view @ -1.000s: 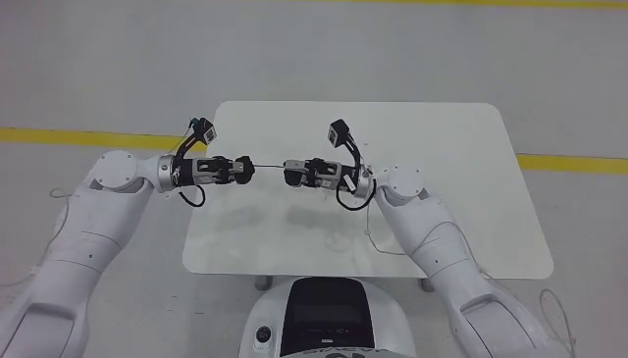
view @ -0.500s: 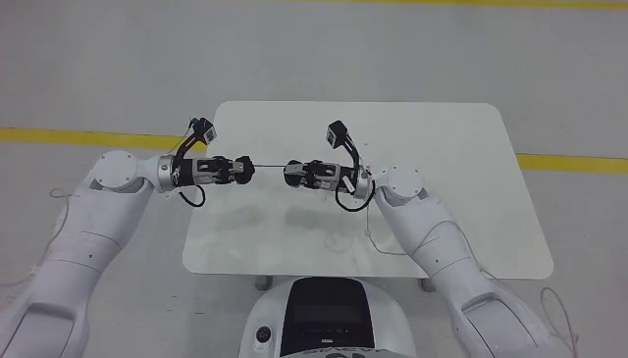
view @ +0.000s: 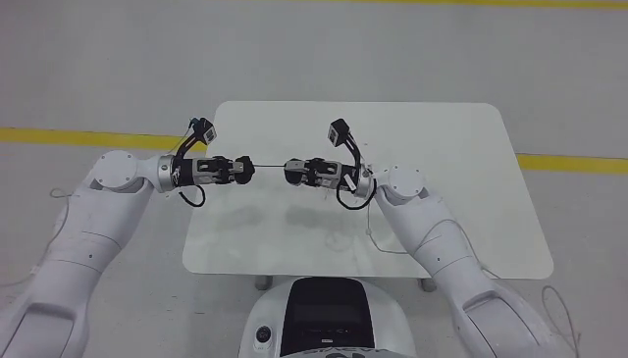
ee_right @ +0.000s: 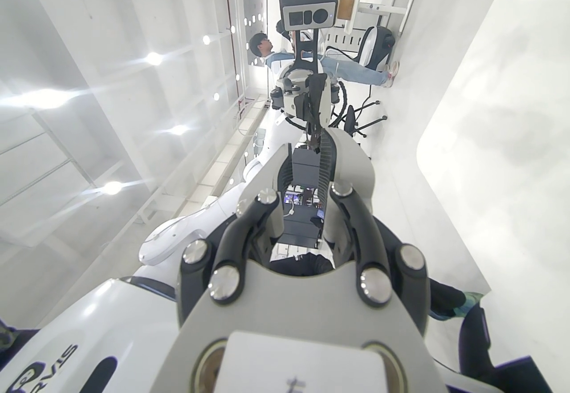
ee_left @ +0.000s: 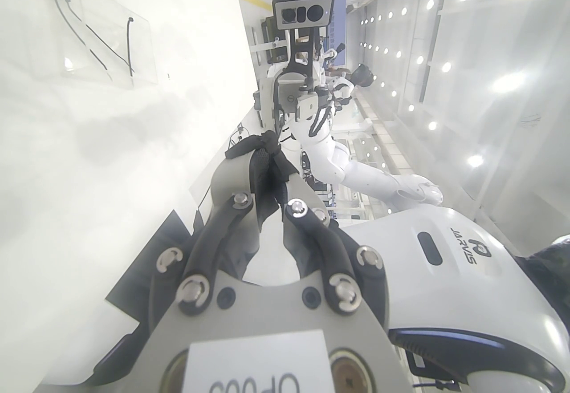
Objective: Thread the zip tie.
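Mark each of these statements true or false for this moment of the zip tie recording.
1. The left hand and right hand point at each other, tip to tip, over the table. True.
2. The left hand is wide open. False: its black-wrapped fingers are pressed together.
3. A thin zip tie bridges the gap between the two hands. True.
4. Extra ties sit in a red bowl. False: the spare ties lie in a clear tray on the table.
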### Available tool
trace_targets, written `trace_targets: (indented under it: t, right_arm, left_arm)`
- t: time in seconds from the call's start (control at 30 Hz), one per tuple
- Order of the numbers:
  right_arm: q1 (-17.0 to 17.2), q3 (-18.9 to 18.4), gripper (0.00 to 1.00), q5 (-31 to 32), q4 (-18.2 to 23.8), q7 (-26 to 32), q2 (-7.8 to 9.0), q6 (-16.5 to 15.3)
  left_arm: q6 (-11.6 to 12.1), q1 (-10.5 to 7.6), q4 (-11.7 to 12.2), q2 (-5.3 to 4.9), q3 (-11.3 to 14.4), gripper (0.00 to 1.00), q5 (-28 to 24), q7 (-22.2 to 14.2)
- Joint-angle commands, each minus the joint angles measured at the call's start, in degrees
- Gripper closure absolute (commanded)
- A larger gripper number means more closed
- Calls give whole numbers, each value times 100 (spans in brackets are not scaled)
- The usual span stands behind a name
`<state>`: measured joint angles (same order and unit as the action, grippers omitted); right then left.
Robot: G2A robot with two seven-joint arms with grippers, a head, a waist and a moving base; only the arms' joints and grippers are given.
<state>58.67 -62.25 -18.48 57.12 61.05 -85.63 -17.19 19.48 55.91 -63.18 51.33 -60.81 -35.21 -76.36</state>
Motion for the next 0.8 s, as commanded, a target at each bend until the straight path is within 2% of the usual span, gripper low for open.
trace_targets:
  t: [0.0,0.33,0.4,0.47,0.77]
  right_arm:
    - [-9,14,85,-22,-14,-9,6,-8]
    - [-53,98,87,-83,-84,-116,32,-10]
    - [-58,117,91,-83,-89,-131,36,-3]
    - [-65,137,100,-84,-93,-147,42,8]
    - [-76,196,100,-101,-79,-202,70,28]
  left_arm:
    - [0,0,0,0,0,100,0,0]
    - [0,0,0,0,0,100,0,0]
    - [0,0,0,0,0,100,0,0]
    - [0,0,0,0,0,100,0,0]
    - [0,0,0,0,0,100,0,0]
